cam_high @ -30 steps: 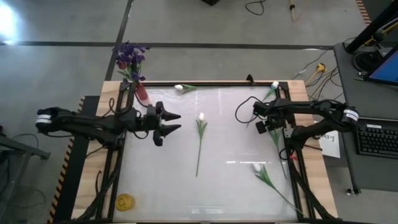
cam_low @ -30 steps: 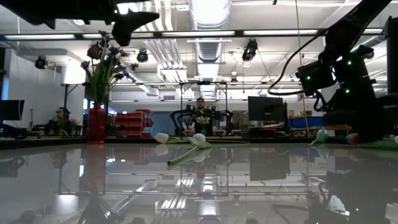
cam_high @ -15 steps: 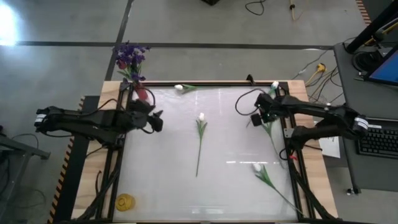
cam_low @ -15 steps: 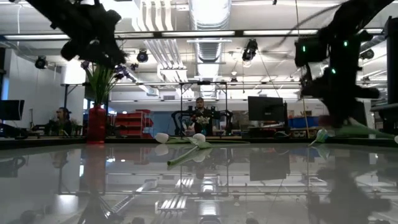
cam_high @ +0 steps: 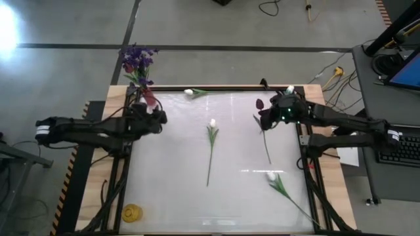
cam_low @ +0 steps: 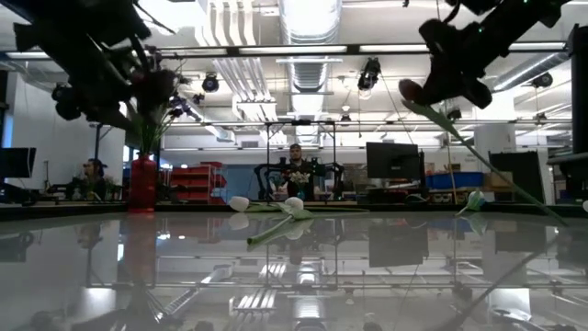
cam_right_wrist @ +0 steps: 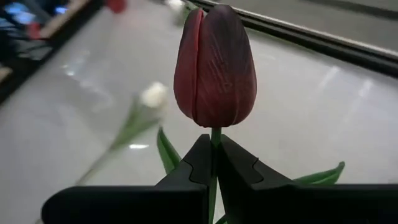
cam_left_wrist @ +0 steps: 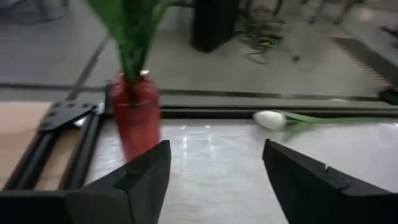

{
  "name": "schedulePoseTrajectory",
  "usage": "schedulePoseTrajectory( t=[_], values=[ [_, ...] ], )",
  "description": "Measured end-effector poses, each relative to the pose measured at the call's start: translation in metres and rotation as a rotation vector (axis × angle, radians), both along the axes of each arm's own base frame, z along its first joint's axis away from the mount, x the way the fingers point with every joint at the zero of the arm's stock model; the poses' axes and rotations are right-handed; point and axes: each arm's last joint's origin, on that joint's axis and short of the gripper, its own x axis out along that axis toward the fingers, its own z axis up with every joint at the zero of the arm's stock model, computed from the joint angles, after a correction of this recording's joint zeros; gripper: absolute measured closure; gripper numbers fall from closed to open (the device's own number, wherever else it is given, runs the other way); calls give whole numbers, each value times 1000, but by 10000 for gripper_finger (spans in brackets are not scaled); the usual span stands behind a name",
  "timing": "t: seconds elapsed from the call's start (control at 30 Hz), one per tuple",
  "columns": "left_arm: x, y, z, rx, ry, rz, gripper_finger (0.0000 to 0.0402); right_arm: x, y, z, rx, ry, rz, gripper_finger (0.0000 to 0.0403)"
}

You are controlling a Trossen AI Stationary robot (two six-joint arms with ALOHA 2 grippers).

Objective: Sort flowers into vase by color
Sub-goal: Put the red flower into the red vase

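One right pincer [cam_right_wrist: 212, 163] grips red tulip [cam_right_wrist: 215, 65] midair.

No text, label, brand or number can be read anywhere

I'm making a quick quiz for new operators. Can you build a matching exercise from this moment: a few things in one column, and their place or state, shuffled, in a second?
Things:
1. dark red tulip
2. red vase
3. left gripper
4. white tulip at mid-table

Places or states:
A. lying flat on the table
B. clamped by the stem in the right gripper, lifted off the table
C. standing at the table's far left corner, holding purple flowers
D. open, empty, near the vase

Pairs: 1-B, 2-C, 3-D, 4-A
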Motion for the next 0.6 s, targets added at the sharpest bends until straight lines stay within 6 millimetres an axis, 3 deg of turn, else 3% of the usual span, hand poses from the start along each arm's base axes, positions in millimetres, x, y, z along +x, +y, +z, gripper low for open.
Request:
schedulePoseTrajectory(
  t=[0.3,0.47,0.6],
  values=[
    [-7,40,0,-95,32,135,79,7,10,0,-25,-2,81,393],
    [-9,60,-4,-190,24,126,65,8,10,-2,-31,11,88,393],
    [-4,73,-2,-160,21,86,65,8,10,-2,-36,16,93,393]
  ],
)
